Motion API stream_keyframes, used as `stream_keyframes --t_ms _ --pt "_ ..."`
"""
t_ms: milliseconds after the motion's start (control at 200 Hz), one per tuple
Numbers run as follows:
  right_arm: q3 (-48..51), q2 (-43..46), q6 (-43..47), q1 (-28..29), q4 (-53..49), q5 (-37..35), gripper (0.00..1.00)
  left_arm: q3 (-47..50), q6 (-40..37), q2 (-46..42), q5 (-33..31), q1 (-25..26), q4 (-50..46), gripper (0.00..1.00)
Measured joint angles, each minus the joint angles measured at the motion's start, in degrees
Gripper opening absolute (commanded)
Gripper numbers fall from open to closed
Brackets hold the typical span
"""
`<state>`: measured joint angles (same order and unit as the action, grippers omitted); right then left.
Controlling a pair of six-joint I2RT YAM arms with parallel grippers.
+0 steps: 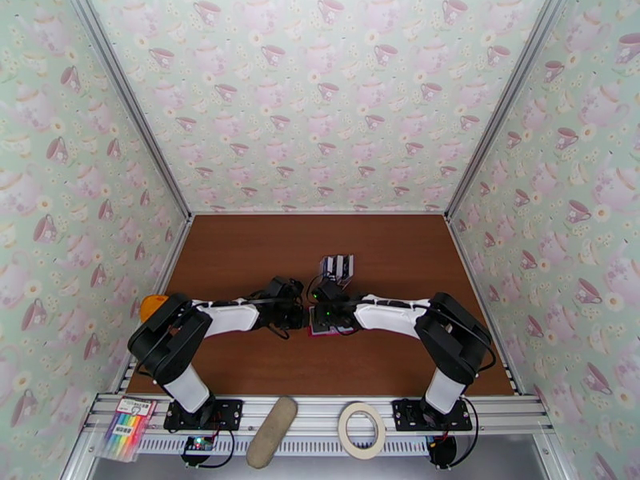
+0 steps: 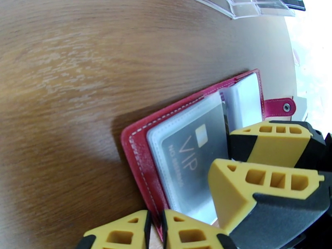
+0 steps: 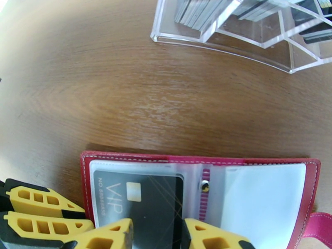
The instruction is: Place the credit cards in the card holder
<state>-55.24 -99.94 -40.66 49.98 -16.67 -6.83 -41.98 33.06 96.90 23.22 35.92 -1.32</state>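
**Q:** Where is the card holder (image 3: 85,183) placed, and how is it arranged?

**A:** It is laid open and flat on the brown table (image 3: 124,79), between the two grippers. A pink snap tab (image 2: 280,107) is seen at its outer edge, and clear sleeves are exposed inside.

**Q:** What writing can be read?

**A:** A black card (image 3: 153,200) is seen in the sleeve (image 3: 97,169) nearest the left gripper. "VIP" is printed on it in pale letters beside a gold chip (image 3: 133,191). Alongside runs a small line beginning "NO", followed by digits that cannot be made out with certainty.

**Q:** How are the grippers shown?

**A:** The left gripper (image 2: 155,216) is clenched on the red cover edge of the card holder. The right gripper (image 3: 157,225) is held over the black card with its fingers apart, and nothing is clamped between them.

**Q:** And the other cards?

**A:** Further cards (image 3: 199,13) are stood on edge in a clear stand (image 3: 249,50) beyond the card holder, well apart from it; their print cannot be read
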Motion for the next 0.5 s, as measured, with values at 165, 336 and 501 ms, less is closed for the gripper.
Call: stream_keyframes --t_ms 165,336,501 --pt "0.0 -0.1 0.0 0.0 0.0 0.2 0.35 -0.2 0.0 0.4 0.9 -0.5 0.0 0.17" --pt "-0.2 -0.3 0.0 0.0 0.1 0.2 0.38 -1.2 0.0 1.0 1.9 -1.2 -1.2 0.16" --pt "-0.5 -0.3 0.0 0.2 0.0 0.2 0.41 -2.0 -0.4 1.5 3.2 -2.1 -2.5 0.16"
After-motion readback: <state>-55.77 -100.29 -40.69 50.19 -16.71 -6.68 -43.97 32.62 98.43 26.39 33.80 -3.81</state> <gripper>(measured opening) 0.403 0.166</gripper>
